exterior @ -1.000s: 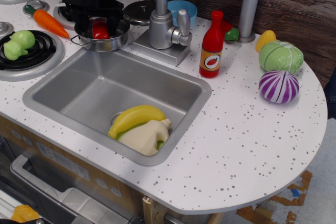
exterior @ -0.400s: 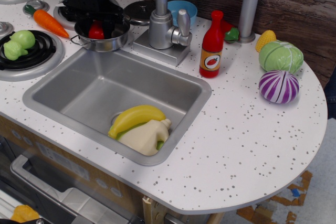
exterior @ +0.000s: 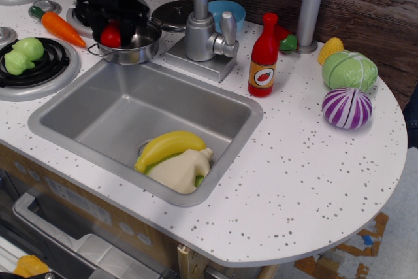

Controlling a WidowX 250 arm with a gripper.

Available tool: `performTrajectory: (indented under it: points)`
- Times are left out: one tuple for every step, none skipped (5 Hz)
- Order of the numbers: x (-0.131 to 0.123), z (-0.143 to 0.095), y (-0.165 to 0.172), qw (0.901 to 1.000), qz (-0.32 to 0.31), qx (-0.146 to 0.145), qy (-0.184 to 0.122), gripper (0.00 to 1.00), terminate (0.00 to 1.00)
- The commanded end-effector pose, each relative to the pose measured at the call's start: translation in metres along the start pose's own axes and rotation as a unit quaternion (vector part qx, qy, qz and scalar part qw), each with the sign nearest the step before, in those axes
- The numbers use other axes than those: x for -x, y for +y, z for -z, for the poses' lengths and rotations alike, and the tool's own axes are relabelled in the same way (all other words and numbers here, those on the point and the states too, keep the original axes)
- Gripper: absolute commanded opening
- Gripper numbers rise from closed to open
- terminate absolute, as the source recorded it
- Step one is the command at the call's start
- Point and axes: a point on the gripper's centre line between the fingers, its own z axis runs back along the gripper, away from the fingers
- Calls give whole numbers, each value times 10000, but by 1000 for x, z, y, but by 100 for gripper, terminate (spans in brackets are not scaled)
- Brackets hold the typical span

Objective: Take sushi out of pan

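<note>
The sushi (exterior: 111, 36), a small red-topped block, is at the left side of the shiny steel pan (exterior: 142, 48), which stands on the counter behind the sink. My black gripper (exterior: 112, 29) comes down from the top left, directly over the pan. Its fingers stand on either side of the sushi and are shut on it. The sushi sits about level with the pan's rim. Its white base is hidden by the pan wall and the fingers.
A faucet (exterior: 202, 31) and a grey lid (exterior: 172, 14) stand right of the pan, a carrot (exterior: 59, 25) to its left. The sink (exterior: 85, 119) holds a banana (exterior: 168, 147) and a cream jug. A red bottle (exterior: 264, 57) and vegetables are further right.
My gripper has risen and shifted left and back. The sushi has moved with it from the pan's middle to its left side.
</note>
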Motion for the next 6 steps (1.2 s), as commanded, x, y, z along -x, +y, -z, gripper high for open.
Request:
performTrajectory:
  points:
    - [8,-80,8,9958,-449,-548,-576,0,0]
    - [50,-78,-2,9932,-865,-480,-611,0,0]
    - [87,-61,-27,9898,-1156,-369,-748,0,0]
    - [97,-39,-39,9897,-1134,-67,-871,0,0]
    - [97,-39,-39,9897,-1134,-67,-871,100,0]
    - [97,-39,-39,9897,-1134,-67,-871,100,0]
